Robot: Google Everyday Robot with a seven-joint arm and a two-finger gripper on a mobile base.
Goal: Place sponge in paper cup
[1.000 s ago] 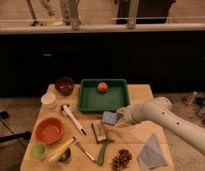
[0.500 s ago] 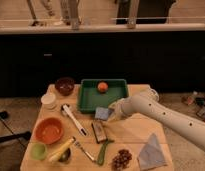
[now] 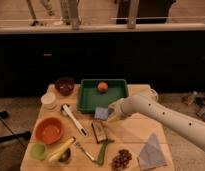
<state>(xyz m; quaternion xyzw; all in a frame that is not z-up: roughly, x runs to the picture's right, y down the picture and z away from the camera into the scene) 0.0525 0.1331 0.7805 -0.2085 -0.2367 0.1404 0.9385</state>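
Compared to a little earlier, the arm has stopped slightly further left and the sponge (image 3: pixel 101 113) has come along with it, so it's now sitting a little closer to the middle of the tabletop (image 3: pixel 131 131). The hand (image 3: pixel 109 114) is hovering just in front of the green tray (image 3: pixel 86 102), and its fingers are pressed together on the sponge. I think it's pinching it by the right edge, but the fingertips are blending into the arm from where I'm standing. The sponge is hanging above the wood, just over a small brown block (image 3: pixel 99 132) and to the right of a white-handled utensil (image 3: pixel 73 119).

The paper cup (image 3: pixel 48 100) is waiting well off to the left, near the tabletop's edge, just below the dark maroon bowl (image 3: pixel 64 85). So sponge and cup are well apart, with the utensil lying between them.

Other stuff sitting around:
- an orange fruit (image 3: pixel 102 86) in the tray
- an orange bowl (image 3: pixel 48 130)
- a light green cup (image 3: pixel 39 150)
- a banana (image 3: pixel 61 148)
- a bunch of grapes (image 3: pixel 121 159)
- a folded cloth (image 3: pixel 152 152) at the near right corner
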